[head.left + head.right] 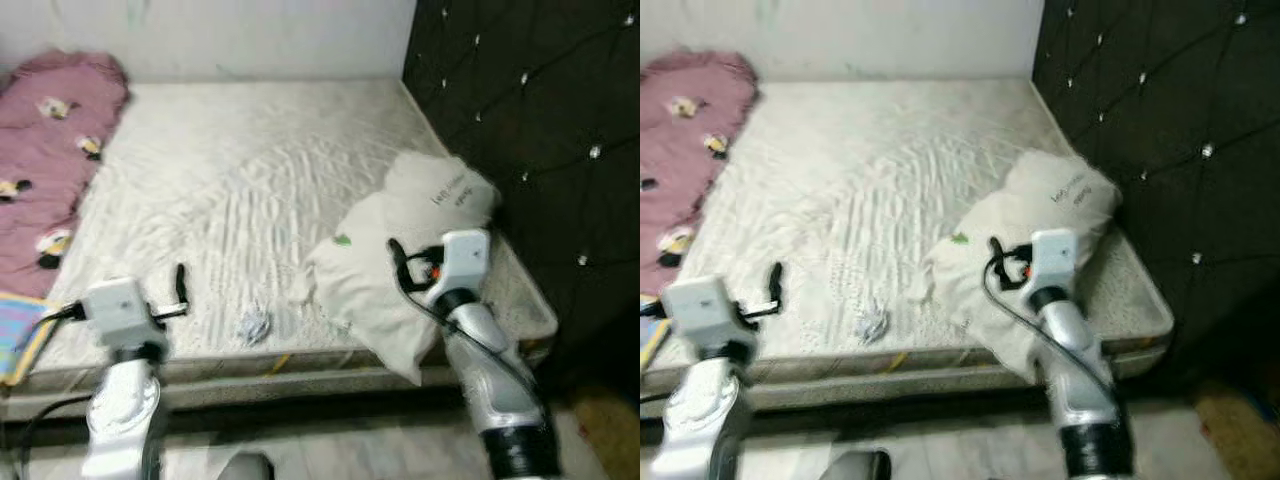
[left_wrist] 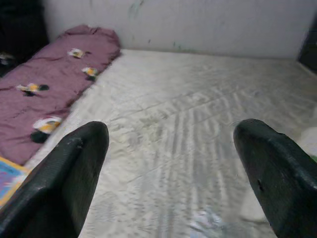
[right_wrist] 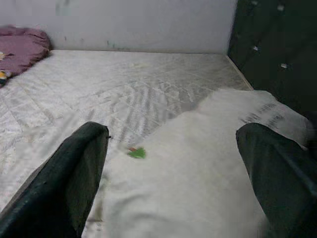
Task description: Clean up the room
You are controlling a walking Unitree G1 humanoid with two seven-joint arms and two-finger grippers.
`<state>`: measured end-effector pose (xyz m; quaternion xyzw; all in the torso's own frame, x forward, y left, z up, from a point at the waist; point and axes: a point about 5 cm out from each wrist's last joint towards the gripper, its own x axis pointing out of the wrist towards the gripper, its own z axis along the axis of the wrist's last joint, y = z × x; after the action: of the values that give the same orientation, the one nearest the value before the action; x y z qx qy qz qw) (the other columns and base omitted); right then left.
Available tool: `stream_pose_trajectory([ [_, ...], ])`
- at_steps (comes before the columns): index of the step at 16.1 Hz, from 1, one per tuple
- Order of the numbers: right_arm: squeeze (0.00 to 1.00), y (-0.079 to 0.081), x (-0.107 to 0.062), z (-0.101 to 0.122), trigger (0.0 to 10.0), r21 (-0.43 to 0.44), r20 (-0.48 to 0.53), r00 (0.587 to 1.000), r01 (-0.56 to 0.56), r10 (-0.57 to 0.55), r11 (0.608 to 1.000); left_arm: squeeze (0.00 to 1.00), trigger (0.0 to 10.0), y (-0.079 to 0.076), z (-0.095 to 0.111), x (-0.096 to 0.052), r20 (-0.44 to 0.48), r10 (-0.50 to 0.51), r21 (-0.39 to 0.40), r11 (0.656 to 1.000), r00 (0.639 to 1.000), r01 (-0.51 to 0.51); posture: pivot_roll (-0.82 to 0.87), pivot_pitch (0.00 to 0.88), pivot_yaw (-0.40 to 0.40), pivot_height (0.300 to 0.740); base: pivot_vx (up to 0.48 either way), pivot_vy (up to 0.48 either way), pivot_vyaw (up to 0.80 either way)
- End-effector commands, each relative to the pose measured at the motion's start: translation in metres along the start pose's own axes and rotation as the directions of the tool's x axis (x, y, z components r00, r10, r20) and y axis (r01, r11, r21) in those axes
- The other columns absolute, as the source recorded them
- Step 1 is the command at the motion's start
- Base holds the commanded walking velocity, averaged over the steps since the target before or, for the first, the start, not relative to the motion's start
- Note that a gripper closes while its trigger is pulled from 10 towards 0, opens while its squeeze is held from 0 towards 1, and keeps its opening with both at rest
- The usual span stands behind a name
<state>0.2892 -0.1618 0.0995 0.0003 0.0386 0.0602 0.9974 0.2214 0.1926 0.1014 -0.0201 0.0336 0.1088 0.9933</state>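
Observation:
A white pillow [image 1: 400, 260] lies crumpled at the front right corner of the bare white mattress [image 1: 250, 170], beside the black headboard. My right gripper [image 3: 173, 148] hovers open just above the pillow's near end, its two black fingers [image 3: 74, 178] spread wide over the fabric. Out at the mattress's front left my left gripper [image 2: 171, 148] is also open, with nothing between its fingers [image 1: 181, 285]. A small crumpled scrap [image 1: 255, 323] rests near the front edge between the two arms. A maroon blanket [image 1: 50, 140] with cartoon prints runs along the left side.
The tufted black headboard [image 1: 540, 120] rises on the right. A white wall closes the far side of the bed. A colourful flat book [image 1: 18, 335] pokes out at the left edge. Tiled floor [image 1: 350, 455] runs along the bed's front.

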Motion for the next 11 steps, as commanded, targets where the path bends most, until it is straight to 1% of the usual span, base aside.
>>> stream_pose_trajectory([
  [1, 0.0, 0.0007, 0.0014, 0.001, 10.0, 0.017, -0.002, 1.0, 0.0, 0.0, 1.0, 0.0, 10.0, 0.0029, 0.0036, 0.0024, 0.003, 0.0, -0.004, 1.0, 1.0, 0.0, 0.0, 0.0, -0.047, 0.74, 0.0, 0.48, 0.0],
  [3, 0.0, 0.0023, 0.0018, -0.0005, 10.0, 0.021, -0.01, 1.0, -0.012, 0.012, 1.0, 0.0, 10.0, 0.0081, -0.002, -0.0014, -0.021, 0.022, -0.01, 1.0, 1.0, -0.022, 0.0, 0.0, -0.043, 0.74, 0.0, 0.48, 0.0],
  [5, 0.0, 0.0022, 0.0037, 0.0008, 10.0, 0.019, -0.007, 1.0, -0.012, 0.012, 1.0, 0.0, 10.0, 0.006, -0.0021, -0.0014, -0.022, 0.015, -0.011, 1.0, 1.0, -0.015, 0.0, 0.0, -0.046, 0.74, 0.0, 0.48, 0.0],
  [8, 0.0, 0.0003, 0.005, 0.0011, 10.0, 0.017, -0.009, 1.0, -0.005, 0.005, 1.0, 0.0, 10.0, 0.0023, 0.0025, 0.0027, -0.008, 0.009, -0.02, 1.0, 1.0, -0.009, 0.0, 0.0, -0.048, 0.74, 0.0, 0.48, 0.0],
  [11, 0.0, -0.0002, 0.0043, 0.0006, 10.0, 0.02, -0.012, 1.0, -0.003, 0.003, 1.0, 0.0, 10.0, 0.0042, 0.0019, 0.0016, -0.009, 0.008, -0.017, 1.0, 1.0, -0.008, 0.0, 0.0, -0.047, 0.74, 0.0, 0.48, 0.0],
])
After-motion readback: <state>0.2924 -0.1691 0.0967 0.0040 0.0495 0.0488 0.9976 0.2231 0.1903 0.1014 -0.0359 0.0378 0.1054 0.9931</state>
